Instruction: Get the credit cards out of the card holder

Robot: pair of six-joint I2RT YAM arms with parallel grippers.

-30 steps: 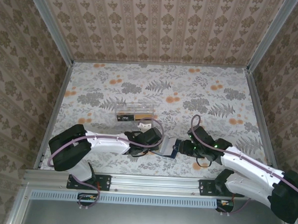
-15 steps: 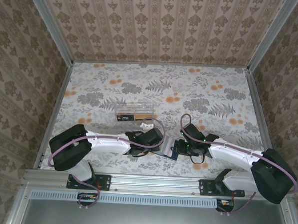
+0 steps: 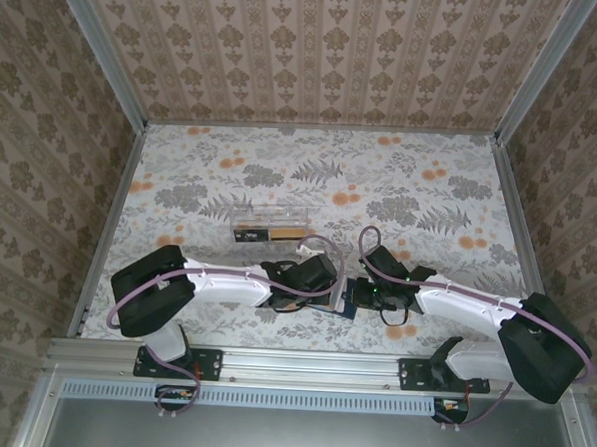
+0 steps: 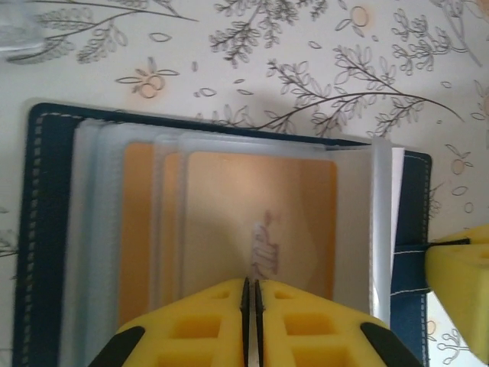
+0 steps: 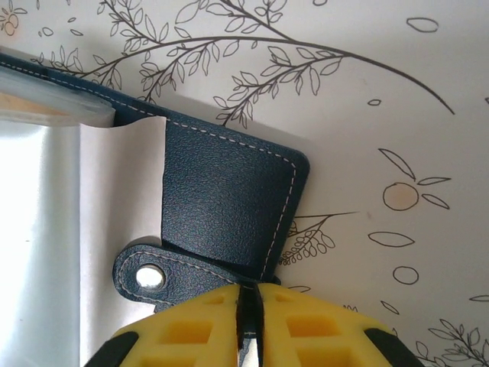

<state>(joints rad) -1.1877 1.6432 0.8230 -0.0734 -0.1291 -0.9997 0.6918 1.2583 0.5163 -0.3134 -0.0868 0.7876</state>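
The left claw (image 4: 249,287) is nearly shut, over the top orange card (image 4: 260,206), pinching nothing. That card lies straight ahead, long side running away from the claw, inside the open card holder (image 4: 42,229) on the bench (image 4: 306,46). The right claw (image 5: 249,297) pinches the holder's strap corner.

We see the card holder's (image 5: 229,199) grained, matt navy leather-like cover, glossy clear plastic sleeves (image 4: 353,229), and a smooth printed table cover (image 4: 306,46).
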